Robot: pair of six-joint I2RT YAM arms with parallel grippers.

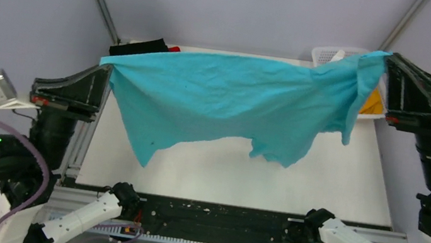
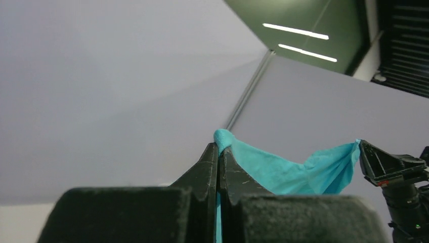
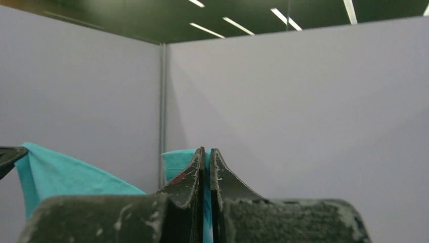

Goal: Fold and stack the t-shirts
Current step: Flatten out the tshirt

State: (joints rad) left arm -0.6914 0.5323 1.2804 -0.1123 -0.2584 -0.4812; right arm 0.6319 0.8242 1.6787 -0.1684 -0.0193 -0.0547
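1. Top external view: the turquoise-blue t-shirt [image 1: 228, 104] hangs stretched in the air above the table [image 1: 320, 174]. It is clear of the table surface, and its uneven lower edge droops toward the table's near side.
2. The left gripper [image 1: 106, 67], above the table's left edge, has its jaws pressed together on the shirt's upper left corner. The right gripper [image 1: 389, 60], above the table's far right corner, pinches the opposite upper corner.
3. A black t-shirt [image 1: 140, 47] lies at the table's far left corner, with a small patch of red cloth [image 1: 174, 48] at its right end. A white mesh basket [image 1: 330, 54] sits at the table's far right corner. Orange-yellow cloth [image 1: 373, 105] shows by the basket; whether it lies inside cannot be told.
4. Left wrist view: the left gripper [image 2: 218, 152] fingers meet, with turquoise cloth [image 2: 283, 172] bunched at their tips. The cloth runs across to the right gripper [image 2: 377, 162].
5. Right wrist view: the right gripper [image 3: 206, 157] fingers are closed on a turquoise fold. The shirt [image 3: 60, 174] spans to the left gripper [image 3: 10, 154] at the frame edge.
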